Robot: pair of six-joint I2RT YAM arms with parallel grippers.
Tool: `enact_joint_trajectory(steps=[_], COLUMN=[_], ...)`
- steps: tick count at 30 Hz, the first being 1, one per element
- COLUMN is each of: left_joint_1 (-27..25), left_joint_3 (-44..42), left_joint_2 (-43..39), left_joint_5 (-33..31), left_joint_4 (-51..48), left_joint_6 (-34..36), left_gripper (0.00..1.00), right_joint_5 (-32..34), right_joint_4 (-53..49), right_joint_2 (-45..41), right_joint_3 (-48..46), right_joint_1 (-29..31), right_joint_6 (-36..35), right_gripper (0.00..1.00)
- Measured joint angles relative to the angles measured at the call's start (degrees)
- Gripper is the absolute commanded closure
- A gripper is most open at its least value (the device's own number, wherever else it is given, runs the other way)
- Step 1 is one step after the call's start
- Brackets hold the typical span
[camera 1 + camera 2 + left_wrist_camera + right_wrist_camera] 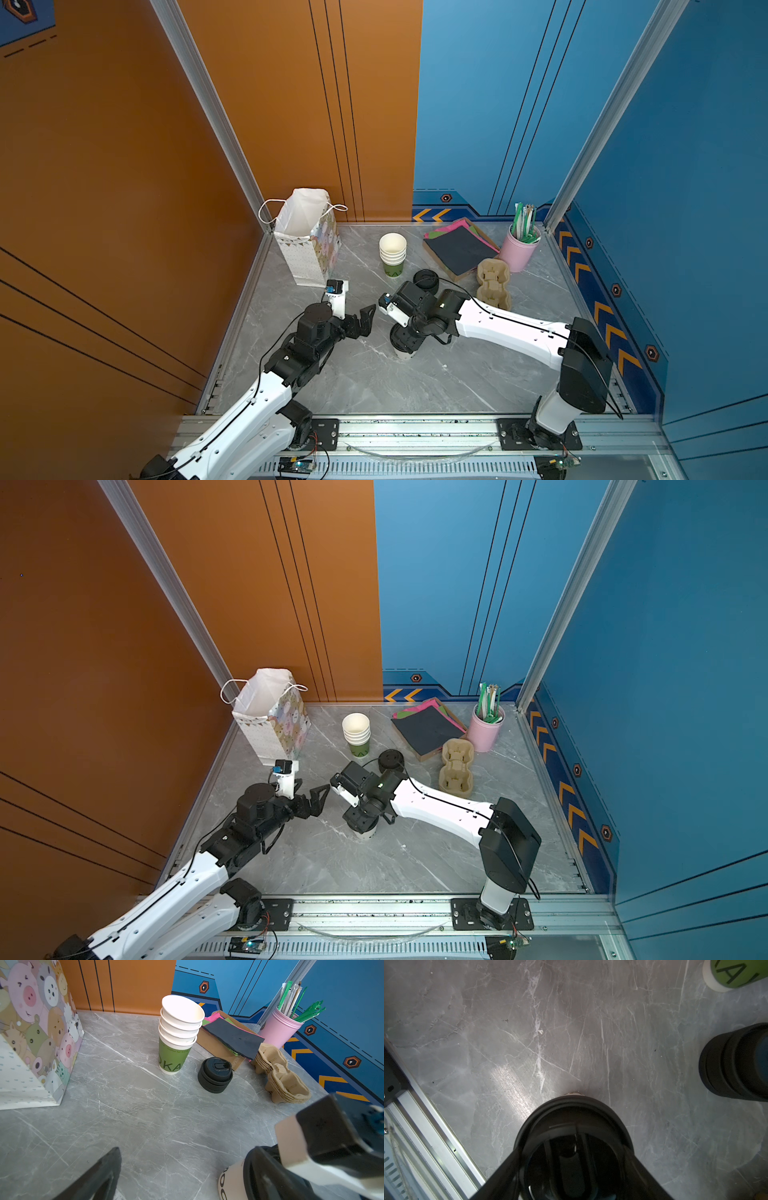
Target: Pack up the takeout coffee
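As it points straight down, right pincer [574, 1153] clasps takeout coffee [571, 1107].

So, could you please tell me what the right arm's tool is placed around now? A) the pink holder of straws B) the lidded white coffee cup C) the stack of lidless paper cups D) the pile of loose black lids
B: in the right wrist view the right tool grips the black sip lid of the takeout coffee, whose white base shows beneath it in both top views.
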Motion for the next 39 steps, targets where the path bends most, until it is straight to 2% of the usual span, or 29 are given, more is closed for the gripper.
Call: enact_joint_trajectory(steps=[21, 26, 28, 29, 34, 39], left_joint_1=[1.53, 4.33, 5.84, 6.43, 8.72, 8.74], left_joint_3=[-0.02, -0.02, -0.02, -0.02, 0.42, 3.26], left_joint_2=[0.46, 3.48, 5.07, 5.73, 9.88, 14.03], left_joint_5=[1.66, 9.27, 13.46, 15.34, 25.20, 31.39], left_joint_4=[0.07, 0.09, 0.07, 0.09, -0.20, -0.39], left_joint_6=[-2.62, -6.73, -8.44, -9.09, -12.87, -14.40], left_gripper=[0.02, 0.12, 0.12, 0.17, 0.19, 0.23], right_joint_5=[0.07, -0.13, -0.13, -0.15, -1.05, -1.60], right_joint_4=[3.15, 2.45, 2.36, 2.36, 2.36, 2.34], right_joint_2=[0.74, 1.11, 1.11, 1.11, 1.14, 1.20], right_joint_3=[0.22, 0.98, 1.14, 1.14, 1.27, 1.70], right_joint_1=[0.44, 0.33, 0.33, 0.33, -0.28, -0.70], right_joint_6=[2.08, 1.90, 1.81, 1.64, 0.48, -0.59], right_gripper=[0.37, 0.36, 0.36, 0.36, 0.35, 0.35])
